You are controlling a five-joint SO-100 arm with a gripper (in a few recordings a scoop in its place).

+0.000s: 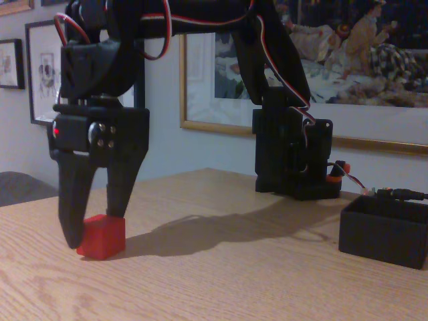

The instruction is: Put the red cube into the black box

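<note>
A light wood-grain worktop (221,267) fills the lower half of the fixed view, with framed pictures (321,73) on the pale wall behind. The black arm (200,27) reaches across from its base (291,157) at centre right to the left, red-and-white wires looping along it. Its gripper (93,231) points straight down at the left, jaws parted about the width of the cube — the longer left finger reaching the worktop by the cube's left face, the shorter right one ending at the cube's top right edge. Whether either finger presses on the cube cannot be told. The black box (384,234), low and matte with thick walls, sits at the far right edge, well apart from the gripper, with open worktop and the arm's shadow between. The red cube (101,237) — small, bright, plain-faced — rests on the worktop between the jaws. A small orange-red part (336,175) shows on the base's right side.
</note>
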